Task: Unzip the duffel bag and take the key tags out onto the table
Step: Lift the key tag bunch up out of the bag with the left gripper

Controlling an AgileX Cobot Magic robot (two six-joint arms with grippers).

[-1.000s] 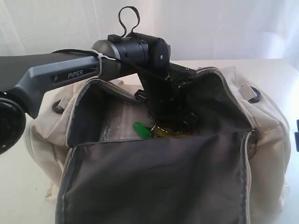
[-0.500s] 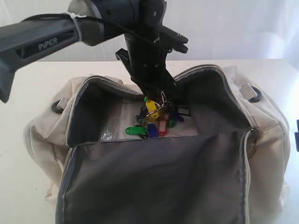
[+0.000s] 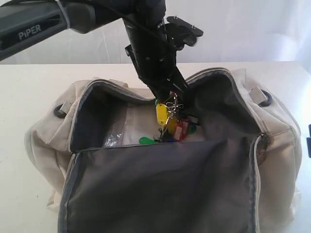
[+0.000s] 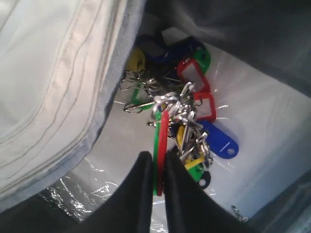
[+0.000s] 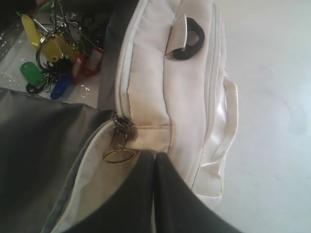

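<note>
Up has come my left claw (image 3: 167, 94) since a second ago, when it was down deep in the duffel bag (image 3: 277, 136). It has the key tags (image 3: 168, 124), and they hang from it inside the open mouth of the bag. Its two fingers are squeezed tight on a red tag and a green one. The lowest tags touch the bottom. My right claw (image 5: 154, 158) is closed with nothing in it, in the air out past the bag's right end. The bag sits on the white table (image 3: 29, 87).
</note>
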